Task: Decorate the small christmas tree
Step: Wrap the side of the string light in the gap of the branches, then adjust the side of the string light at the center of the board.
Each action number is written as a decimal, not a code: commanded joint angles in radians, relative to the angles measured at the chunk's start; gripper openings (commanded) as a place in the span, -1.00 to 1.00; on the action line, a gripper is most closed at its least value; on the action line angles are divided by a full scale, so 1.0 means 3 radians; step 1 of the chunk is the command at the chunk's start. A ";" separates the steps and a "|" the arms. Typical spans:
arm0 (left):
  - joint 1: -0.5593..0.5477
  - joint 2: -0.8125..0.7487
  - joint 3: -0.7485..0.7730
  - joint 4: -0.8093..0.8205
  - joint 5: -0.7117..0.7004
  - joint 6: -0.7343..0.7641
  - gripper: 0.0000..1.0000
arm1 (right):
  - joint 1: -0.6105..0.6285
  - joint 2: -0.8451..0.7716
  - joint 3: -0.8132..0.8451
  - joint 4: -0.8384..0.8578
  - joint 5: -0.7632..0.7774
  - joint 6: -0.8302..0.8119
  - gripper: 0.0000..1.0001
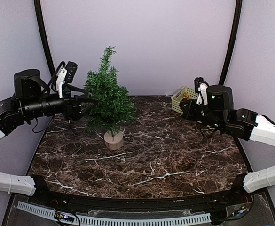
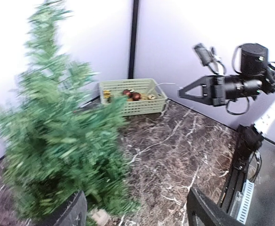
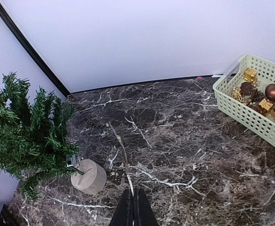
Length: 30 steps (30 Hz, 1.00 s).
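The small christmas tree point(image 1: 110, 96) stands upright on its pale wooden stump base point(image 1: 113, 140) at the table's back left. My left gripper point(image 1: 87, 105) is in the air short of its left-side branches. In the left wrist view this gripper point(image 2: 137, 217) is open, with the blurred tree point(image 2: 57, 141) just in front of its left finger point(image 2: 74, 211). My right gripper point(image 3: 133, 194) is shut, and a thin pale thread point(image 3: 121, 146) runs out from between its tips. It hovers above the table beside the basket point(image 1: 179, 100).
The pale green basket point(image 3: 250, 115) at the back right holds brown balls point(image 3: 272, 91) and small gold ornaments point(image 3: 250, 75). The dark marble table point(image 1: 165, 150) is walled by white panels with black posts. From the left wrist, the right arm point(image 2: 236, 87) shows across the table.
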<state>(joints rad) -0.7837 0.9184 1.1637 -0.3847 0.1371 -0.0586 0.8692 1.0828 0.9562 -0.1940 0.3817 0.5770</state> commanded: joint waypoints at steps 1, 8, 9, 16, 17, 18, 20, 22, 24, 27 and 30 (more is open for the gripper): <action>-0.0577 0.0316 0.0450 0.0019 -0.0352 0.0470 0.51 | -0.0011 0.0107 -0.0041 0.0296 -0.0213 0.0112 -1.00; -0.1341 0.1436 0.1073 -0.0173 -0.1045 0.0744 0.50 | -0.0010 0.0068 -0.0082 0.0369 -0.0265 0.0150 -1.00; -0.1356 0.1640 0.1165 -0.0182 -0.1045 0.0775 0.50 | -0.0009 0.0047 -0.0091 0.0372 -0.0271 0.0150 -1.00; -0.1268 0.2351 0.1413 -0.0121 -0.1132 0.1000 0.39 | -0.0009 -0.0083 -0.0170 0.0436 -0.0368 0.0174 -1.00; -0.1233 0.2430 0.1426 -0.0111 -0.1096 0.0996 0.37 | -0.0008 -0.0099 -0.0186 0.0457 -0.0390 0.0184 -1.00; -0.1171 0.2461 0.1437 -0.0100 -0.1059 0.1003 0.33 | -0.0008 -0.0112 -0.0201 0.0473 -0.0410 0.0190 -1.00; -0.1102 0.2547 0.1435 -0.0065 -0.1060 0.1031 0.27 | -0.0009 -0.0138 -0.0223 0.0498 -0.0452 0.0207 -1.00; -0.1067 0.2590 0.1420 -0.0037 -0.1059 0.1074 0.20 | -0.0008 -0.0155 -0.0240 0.0517 -0.0485 0.0218 -1.00; -0.1049 0.2613 0.1389 -0.0006 -0.1088 0.1110 0.11 | -0.0008 -0.0168 -0.0251 0.0523 -0.0507 0.0221 -1.00; -0.1029 0.2621 0.1309 0.0059 -0.1158 0.1161 0.05 | -0.0008 -0.0181 -0.0257 0.0534 -0.0529 0.0219 -1.00; -0.1001 0.2630 0.1250 0.0119 -0.1136 0.1199 0.00 | -0.0008 -0.0174 -0.0253 0.0537 -0.0554 0.0221 -1.00</action>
<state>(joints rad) -1.0882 1.7241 1.5513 -0.3912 -0.1970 0.2665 0.8692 1.0485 0.8864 -0.0875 0.2348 0.6346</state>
